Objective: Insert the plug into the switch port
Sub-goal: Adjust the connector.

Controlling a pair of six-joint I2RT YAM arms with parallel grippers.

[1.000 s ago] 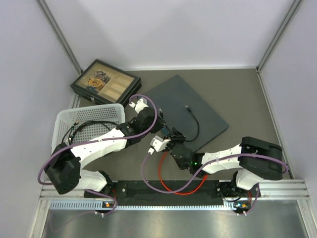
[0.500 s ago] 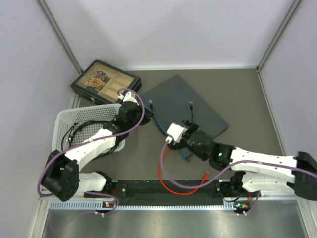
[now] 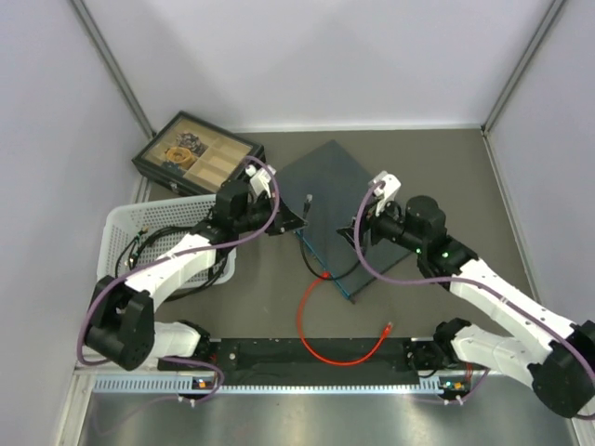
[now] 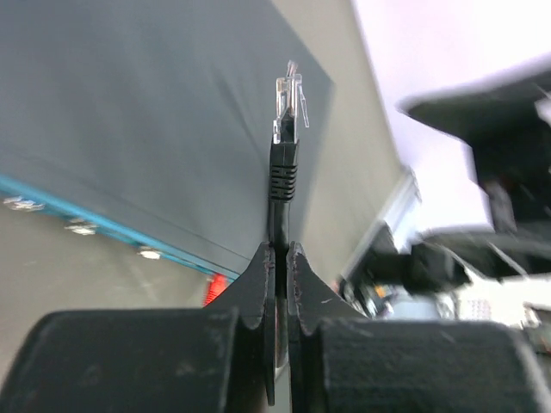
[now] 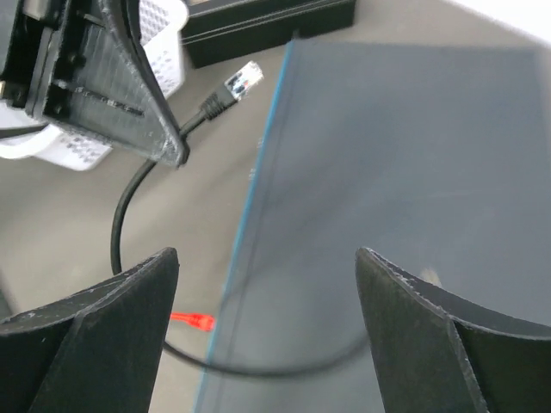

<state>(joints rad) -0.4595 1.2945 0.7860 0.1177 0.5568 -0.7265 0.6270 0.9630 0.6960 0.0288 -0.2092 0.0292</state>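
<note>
White basket (image 3: pixel 116 219), near left: I see loose black cables in it. Left gripper (image 4: pixel 277 251) is clamped on a black cable (image 4: pixel 277 215) just behind the plug (image 4: pixel 288 95). The plug is in the air, long axis across the fingers, clear tip pointing away from the bases and slightly right. It sits just beside the far end of the switch's (image 3: pixel 372 200) teal edge (image 5: pixel 256 176), clear of it. Right gripper (image 5: pixel 267 256) hangs over the switch top, jaws wide, nothing between them. Far left, black tray (image 3: pixel 149 161): one compartment holds a yellowish coil, another dark bits I can't identify.
</note>
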